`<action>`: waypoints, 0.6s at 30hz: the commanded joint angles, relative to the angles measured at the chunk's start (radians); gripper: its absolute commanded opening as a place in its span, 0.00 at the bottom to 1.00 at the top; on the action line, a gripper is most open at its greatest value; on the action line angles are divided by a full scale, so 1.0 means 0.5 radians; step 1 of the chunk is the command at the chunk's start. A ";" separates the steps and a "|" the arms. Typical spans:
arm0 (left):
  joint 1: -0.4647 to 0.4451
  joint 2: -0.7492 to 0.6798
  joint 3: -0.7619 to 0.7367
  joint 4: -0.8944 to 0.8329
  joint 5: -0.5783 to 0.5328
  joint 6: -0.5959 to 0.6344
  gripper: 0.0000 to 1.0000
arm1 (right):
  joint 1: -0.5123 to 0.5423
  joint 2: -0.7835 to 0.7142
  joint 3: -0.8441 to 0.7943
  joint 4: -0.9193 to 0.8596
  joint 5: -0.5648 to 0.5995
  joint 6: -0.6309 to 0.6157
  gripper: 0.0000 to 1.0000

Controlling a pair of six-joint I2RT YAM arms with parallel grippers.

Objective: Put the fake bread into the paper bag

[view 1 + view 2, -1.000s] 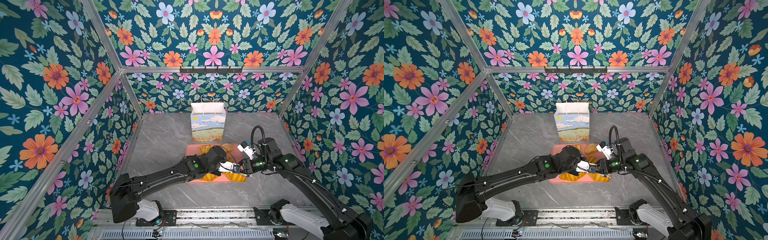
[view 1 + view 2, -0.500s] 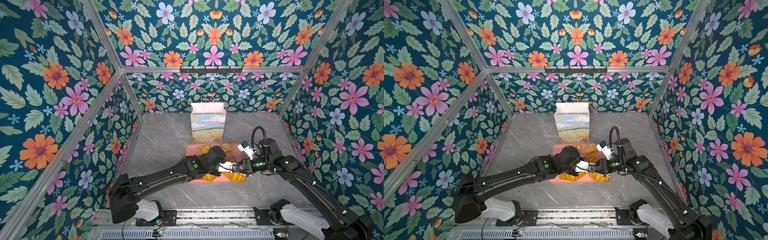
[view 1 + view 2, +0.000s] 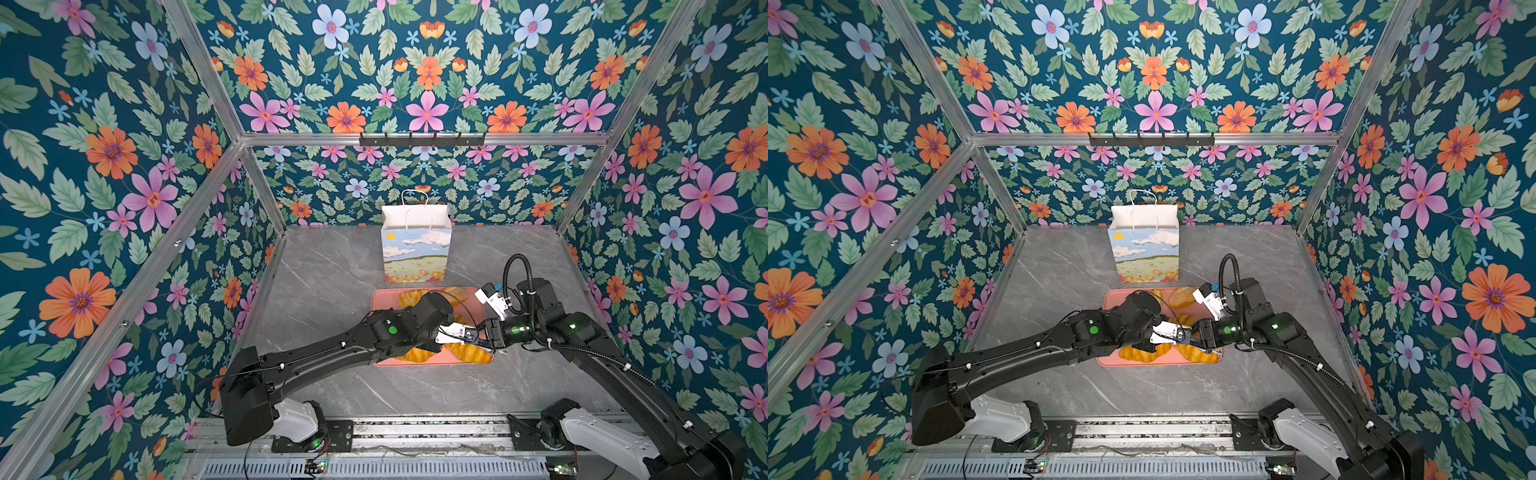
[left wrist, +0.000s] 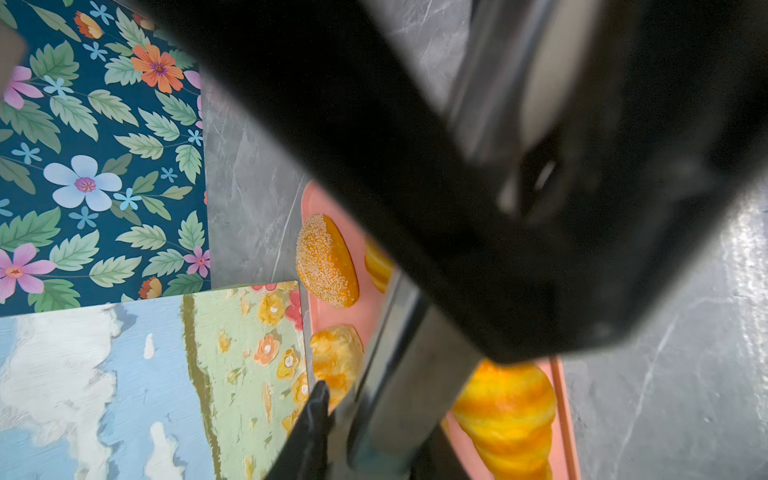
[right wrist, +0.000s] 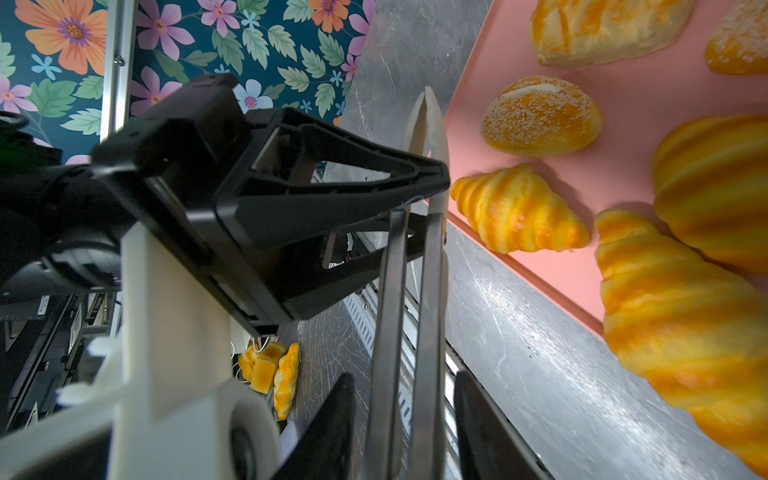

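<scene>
Golden-brown fake bread (image 5: 540, 116), three ridged croissants, two sesame rolls and a lattice pastry, lay on the flat pink tray (image 5: 623, 104). By my judgement nothing had reached the upright sky-and-meadow printed paper bag (image 3: 416, 257) standing open just behind it. Slim metal tongs with white tips (image 5: 428, 270) hung near the tray's edge, tips together. The left gripper (image 5: 432, 187) clamped them mid-length and the right gripper (image 5: 405, 399) held their handle end in narrow jaws. All six transfers remained.

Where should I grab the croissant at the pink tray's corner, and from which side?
Grip the corner croissant across its thick ridged middle, coming straight down from above: it lies flat on the pink tray, and its tapered ends would likely slip.
</scene>
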 commanded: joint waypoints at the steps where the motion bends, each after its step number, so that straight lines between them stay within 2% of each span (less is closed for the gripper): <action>1: 0.015 0.007 0.020 0.190 -0.204 -0.215 0.05 | 0.009 -0.005 -0.006 -0.075 -0.134 -0.024 0.37; 8: 0.014 -0.014 0.014 0.221 -0.192 -0.228 0.06 | 0.010 -0.023 -0.020 -0.071 -0.147 -0.032 0.27; 11: 0.015 -0.032 -0.001 0.257 -0.180 -0.235 0.14 | 0.008 -0.027 -0.022 -0.070 -0.145 -0.032 0.25; 16: 0.015 -0.073 -0.032 0.316 -0.169 -0.235 0.17 | 0.008 -0.033 -0.022 -0.068 -0.151 -0.035 0.23; 18: 0.014 -0.074 -0.033 0.328 -0.178 -0.233 0.22 | 0.009 -0.032 -0.020 -0.074 -0.144 -0.041 0.23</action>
